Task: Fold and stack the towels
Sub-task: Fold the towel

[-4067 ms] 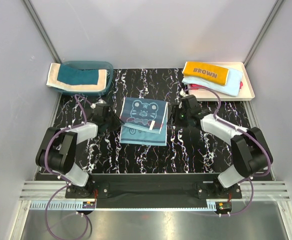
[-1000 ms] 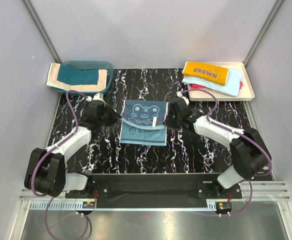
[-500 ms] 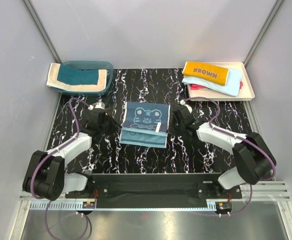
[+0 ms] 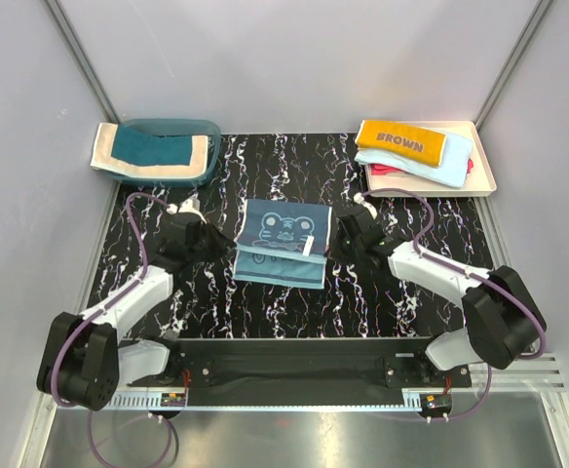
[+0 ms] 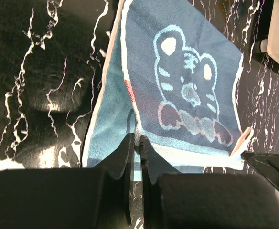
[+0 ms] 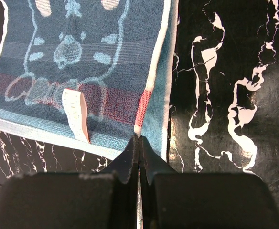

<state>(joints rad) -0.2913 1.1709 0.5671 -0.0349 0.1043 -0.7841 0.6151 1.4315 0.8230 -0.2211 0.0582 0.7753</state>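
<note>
Dusty blue towel point(image 4: 283, 242) lies half-folded on the black marbled table point(image 4: 382, 292), spanning the gap between my two grippers. Left gripper point(image 5: 135, 138): jaws clenched on the upper layer's left edge. Right gripper point(image 6: 138, 139): jaws pinched tight on its right edge, white label point(image 6: 76, 114) just left of my tips.

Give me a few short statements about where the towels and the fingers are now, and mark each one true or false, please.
1. The orange towel lies on top of the stack in the cream tray. True.
2. The dark teal towel hangs over the basin. True.
3. The blue towel lies inside the basin. False: it lies on the table, between the two arms.
4. The left fingers and the right fingers stand wide open. False: both pairs are closed on the blue towel's side edges.
</note>
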